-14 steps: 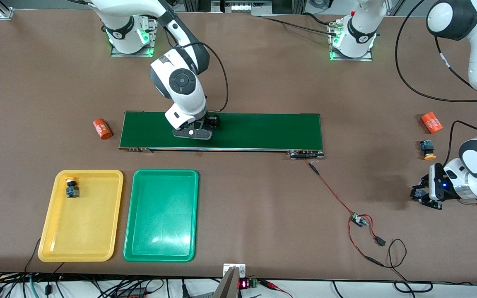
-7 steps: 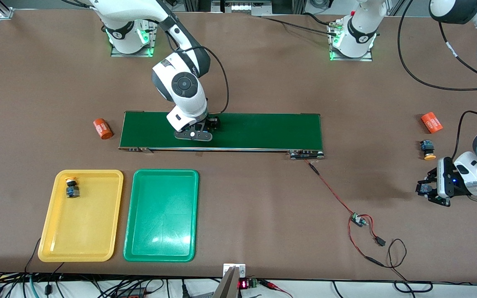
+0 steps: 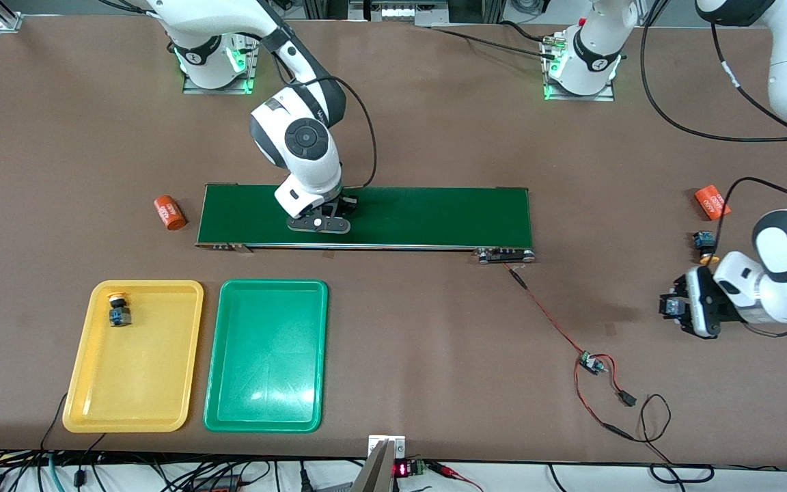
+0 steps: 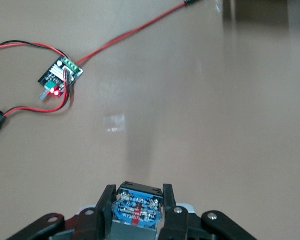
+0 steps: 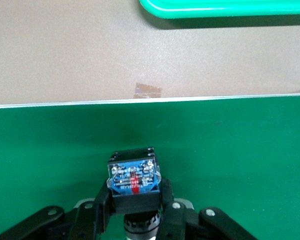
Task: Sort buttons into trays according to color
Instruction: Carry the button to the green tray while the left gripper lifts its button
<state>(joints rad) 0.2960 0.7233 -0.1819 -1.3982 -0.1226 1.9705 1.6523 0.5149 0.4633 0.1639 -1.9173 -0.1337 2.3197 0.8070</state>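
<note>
The right hand [image 5: 135, 210] grips a blue-and-black button [image 5: 134, 179] on the green conveyor belt [image 3: 434, 215] at frame centre. The left hand [image 4: 138, 212], mid-right, holds another button [image 4: 138, 204] above the brown surface [image 3: 434, 342]. A yellow-capped button [image 3: 117, 307] lies in the yellow tray [image 3: 93, 403], lower left. An orange cylinder [image 3: 169, 212] reads "4680".

Held button [image 4: 138, 205] cap hidden, belt button [image 5: 134, 181] cap colour hidden

place: robotics lab | cues: conveyor belt [image 3: 366, 216], wired circuit board [image 3: 591, 362], table [image 3: 434, 137]
</note>
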